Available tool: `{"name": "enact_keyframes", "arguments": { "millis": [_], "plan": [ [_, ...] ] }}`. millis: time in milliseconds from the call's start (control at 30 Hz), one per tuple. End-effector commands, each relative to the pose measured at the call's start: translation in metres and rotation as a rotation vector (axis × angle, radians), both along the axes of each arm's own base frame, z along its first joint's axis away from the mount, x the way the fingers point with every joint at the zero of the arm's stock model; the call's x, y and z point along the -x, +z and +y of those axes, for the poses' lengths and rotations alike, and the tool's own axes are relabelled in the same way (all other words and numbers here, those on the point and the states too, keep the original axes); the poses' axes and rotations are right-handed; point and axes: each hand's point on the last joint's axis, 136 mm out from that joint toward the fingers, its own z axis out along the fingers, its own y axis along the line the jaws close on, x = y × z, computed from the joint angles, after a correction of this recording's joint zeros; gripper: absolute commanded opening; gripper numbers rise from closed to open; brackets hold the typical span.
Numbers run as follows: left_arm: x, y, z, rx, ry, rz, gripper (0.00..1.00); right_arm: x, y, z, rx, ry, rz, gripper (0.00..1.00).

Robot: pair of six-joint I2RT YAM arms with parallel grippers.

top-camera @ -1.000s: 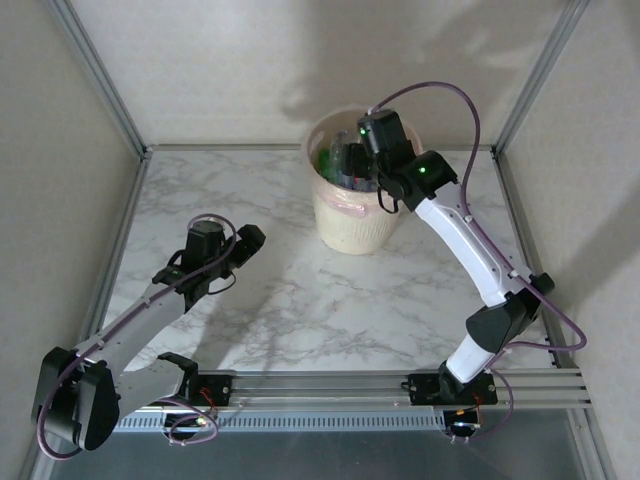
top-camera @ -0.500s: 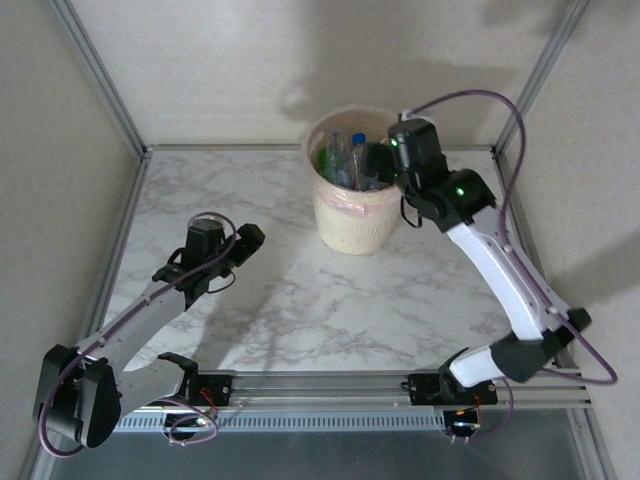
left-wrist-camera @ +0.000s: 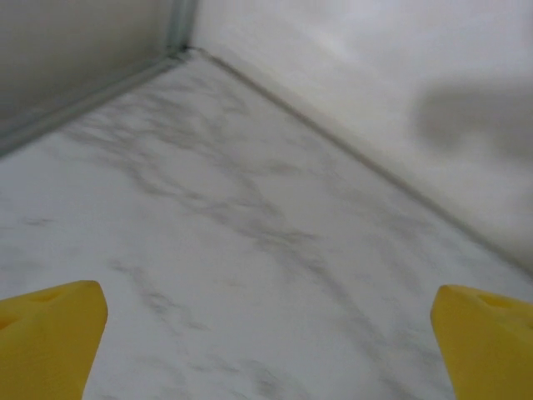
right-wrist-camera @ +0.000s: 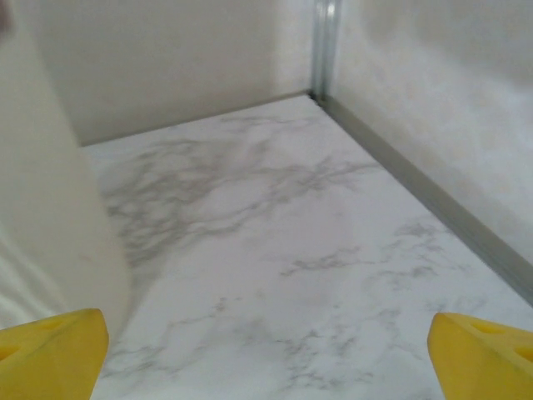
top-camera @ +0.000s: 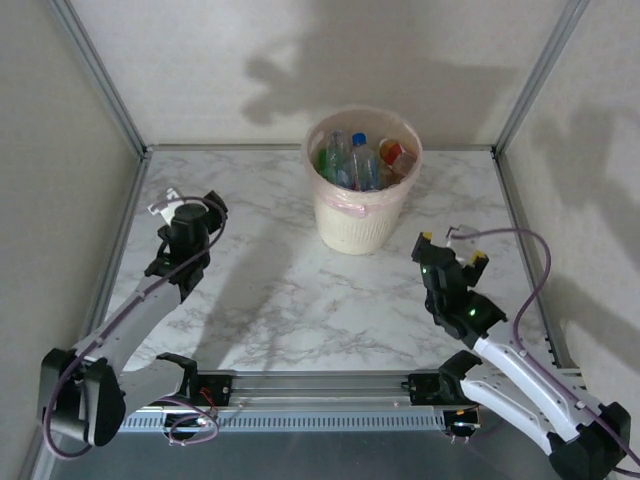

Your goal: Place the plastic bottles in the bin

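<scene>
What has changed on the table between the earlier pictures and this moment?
The right gripper pulled away from over the bin and drew back to the near right, jaws open and empty. The left gripper shifted slightly left and away, also open. The bin and the plastic bottles in it stayed in place.

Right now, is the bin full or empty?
Full: bottles pack the bin up to its rim.

White grey-veined marble worktop (top-camera: pixel 260 290), plain beige walls (top-camera: pixel 200 60) on three sides, silver metal posts (top-camera: pixel 100 75) in far corners, metal rail (top-camera: pixel 330 385) along near edge.
</scene>
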Motion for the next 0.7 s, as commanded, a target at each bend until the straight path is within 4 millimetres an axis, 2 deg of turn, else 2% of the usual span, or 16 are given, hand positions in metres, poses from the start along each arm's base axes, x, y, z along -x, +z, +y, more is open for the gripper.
{"name": "enact_keyframes", "arguments": {
  "millis": [0,33,133,200,300,333,367,400,433,500,600,667],
  "plan": [
    [0.007,-0.029,0.061,-0.206,0.246,0.074,0.99,-0.007,0.015,-0.034,-0.019,-0.205,-0.188,0.99],
    [0.010,-0.045,0.074,-0.213,0.276,0.123,1.00,-0.009,0.001,-0.046,-0.018,-0.265,-0.165,0.99],
    [0.016,-0.073,0.095,-0.211,0.312,0.137,1.00,-0.009,-0.035,-0.081,0.023,-0.447,-0.094,0.99],
    [0.018,-0.077,0.099,-0.207,0.309,0.089,1.00,-0.006,-0.051,-0.093,0.080,-0.533,-0.051,0.99],
    [0.018,-0.069,0.093,-0.199,0.256,-0.025,1.00,0.001,-0.071,-0.104,0.100,-0.633,-0.070,0.99],
    [0.018,-0.067,0.091,-0.187,0.238,-0.062,0.99,-0.004,-0.074,-0.105,0.102,-0.622,-0.076,0.99],
    [0.016,-0.066,0.089,-0.166,0.220,-0.092,1.00,-0.019,-0.077,-0.099,0.086,-0.534,-0.053,0.99],
    [0.015,-0.066,0.087,-0.147,0.203,-0.122,1.00,-0.034,-0.070,-0.093,0.074,-0.446,-0.097,0.99],
    [0.012,-0.064,0.084,-0.148,0.182,-0.147,0.99,-0.041,-0.071,-0.085,0.056,-0.351,-0.121,0.99],
    [0.001,-0.069,0.080,-0.145,0.148,-0.111,0.99,-0.060,-0.065,-0.071,-0.020,-0.159,-0.213,0.99],
    [-0.014,-0.074,0.070,-0.148,0.070,-0.065,0.99,-0.070,-0.056,-0.074,0.043,-0.128,-0.252,0.99],
    [-0.021,-0.074,0.059,-0.153,-0.011,-0.069,0.99,-0.076,-0.058,-0.070,0.044,-0.053,-0.282,0.99]
  ]
}}
